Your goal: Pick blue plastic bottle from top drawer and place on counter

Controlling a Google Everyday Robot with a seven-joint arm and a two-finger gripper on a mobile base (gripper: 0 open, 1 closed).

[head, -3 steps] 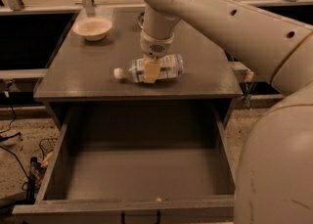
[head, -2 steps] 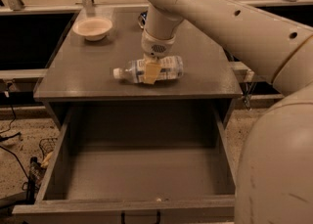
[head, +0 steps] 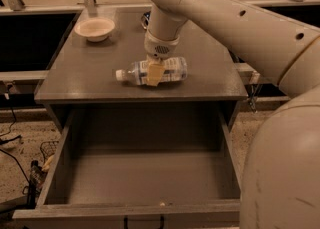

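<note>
- Since a second ago the thick cream-coloured robot arm [head: 225, 28] has shifted slightly to the right in the picture. The blue plastic bottle [head: 176, 69], a small clear one with a white cap and a pale blue-white label, lies where it lay then.
- The bottle rests on its side on the counter [head: 85, 75], the flat, matte dark grey top of the cabinet. It sits near the middle and towards the front edge.
- Its long axis runs left to right, nearly parallel to that front edge. The white cap [head: 119, 75] points to the left of the picture and a touch towards the front. The base points right and sits slightly further back.
- The gripper [head: 154, 71] comes straight down onto the bottle's middle and is opening around it. One tan finger pad [head: 154, 74] lies flat against the near side, and the other is hidden behind the bottle.
- The top drawer [head: 54, 173], a wide, deep grey box, stands pulled fully out below the counter, with a dark handle [head: 143, 221] on its front panel.
- A shallow, round, pale bowl [head: 95, 28] sits at the counter's back left corner, well apart from the bottle.
</note>
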